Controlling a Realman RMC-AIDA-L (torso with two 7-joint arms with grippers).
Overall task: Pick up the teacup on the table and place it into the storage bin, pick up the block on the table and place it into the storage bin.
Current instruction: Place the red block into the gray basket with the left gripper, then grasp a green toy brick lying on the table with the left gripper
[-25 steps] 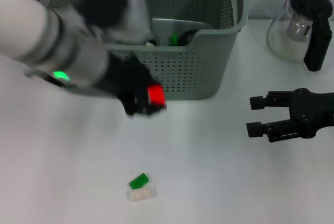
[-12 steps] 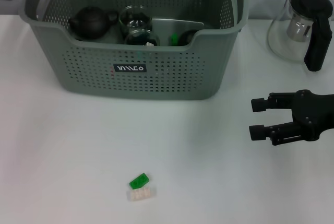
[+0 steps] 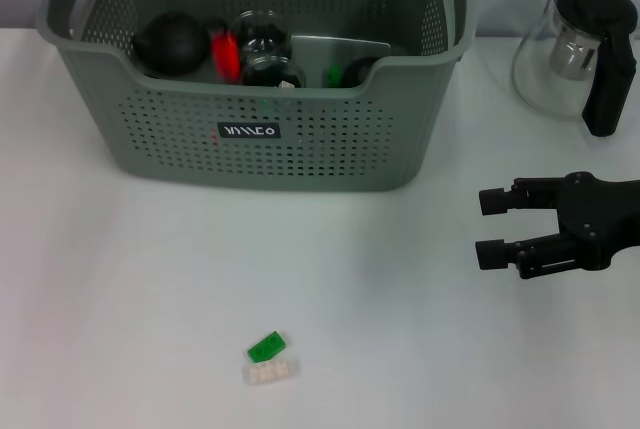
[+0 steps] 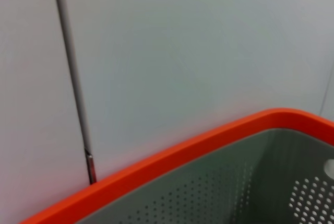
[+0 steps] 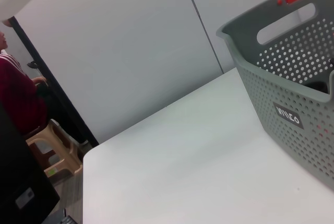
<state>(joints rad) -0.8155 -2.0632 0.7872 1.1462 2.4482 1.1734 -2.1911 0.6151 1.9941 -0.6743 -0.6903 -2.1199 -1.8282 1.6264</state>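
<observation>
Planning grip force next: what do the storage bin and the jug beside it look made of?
Storage bin: looks like matte grey-green moulded plastic, its walls punched with rows of holes, with orange clips. Jug: apparently clear glass, see-through and glossy, with a black handle and lid, probably plastic.

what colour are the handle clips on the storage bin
Orange. The handle clip on the storage bin shows best in the left wrist view.

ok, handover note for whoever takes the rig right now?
Left gripper: out of sight; its wrist camera shows the bin's orange rim.
Right gripper: open, empty, parked over the table on the right.
Bin: holds a red block, a dark pot and glassware.
Done: red block is in; no teacup on the table.
Left: green block and white block, side by side on the table in front of the bin.
</observation>
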